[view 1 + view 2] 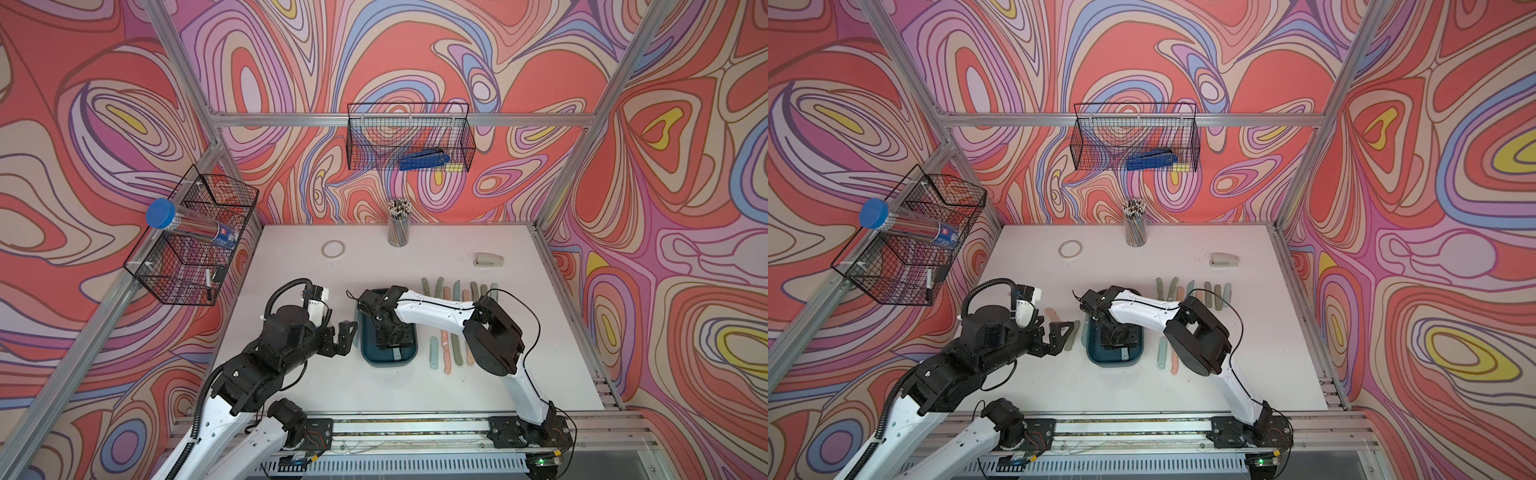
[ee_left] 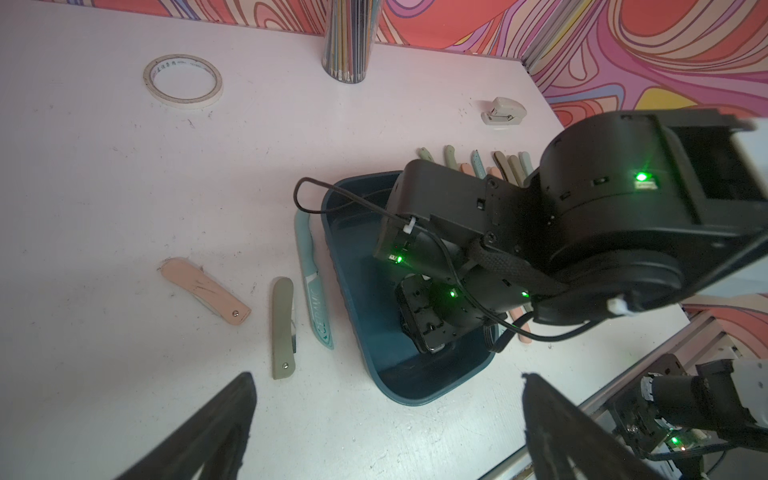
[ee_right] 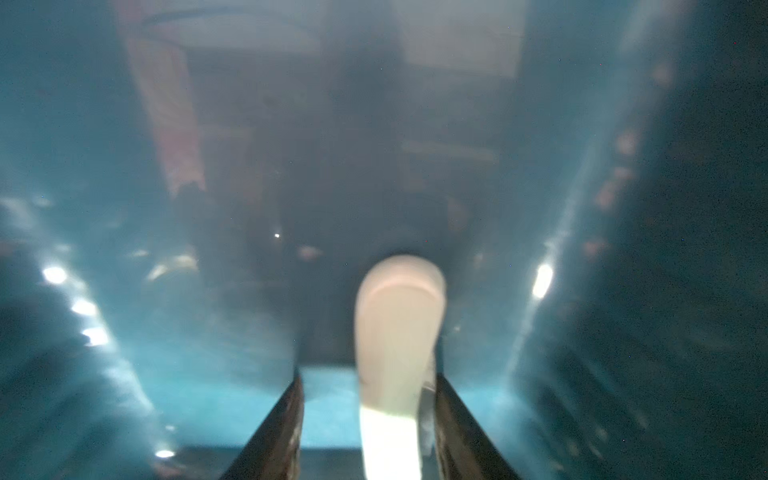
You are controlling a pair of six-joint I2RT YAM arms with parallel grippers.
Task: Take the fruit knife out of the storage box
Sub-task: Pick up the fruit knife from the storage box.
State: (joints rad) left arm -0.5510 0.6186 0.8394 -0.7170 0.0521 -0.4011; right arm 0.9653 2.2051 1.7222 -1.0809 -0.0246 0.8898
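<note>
Knife (image 3: 397, 332) lies flat on the box floor, its long axis along the box's length, front-to-back on the table. Rounded end points away from the right wrist camera; the other end sticks out from under the gripper toward the robot side. One knife seen in the box.

Table (image 1: 291, 395): one, white. Wire baskets: two, one on the left wall (image 1: 195, 232), one on the back wall (image 1: 409, 137). Box (image 1: 388, 362): one, teal, mid-table, long side front-to-back. Right gripper (image 3: 368, 376) reaches down into the box, fingers part-way apart, straddling the knife. One finger is against it with a gap at the other, so no clamp. Left gripper (image 1: 345, 338) hangs just left of the box, fingers spread wide, empty. Pencil cup (image 1: 399, 228): one, at the back.

Loose knives right of box: near row (image 1: 446, 347) four; far row (image 1: 439, 286) partly behind the arm, count unclear. Left of box, three: sheathed teal knife (image 2: 311, 270) just beside the box wall, green folder (image 2: 282, 328), pink folder (image 2: 205, 291). Stapler (image 1: 489, 260): one. Tape roll (image 1: 333, 249): one.
</note>
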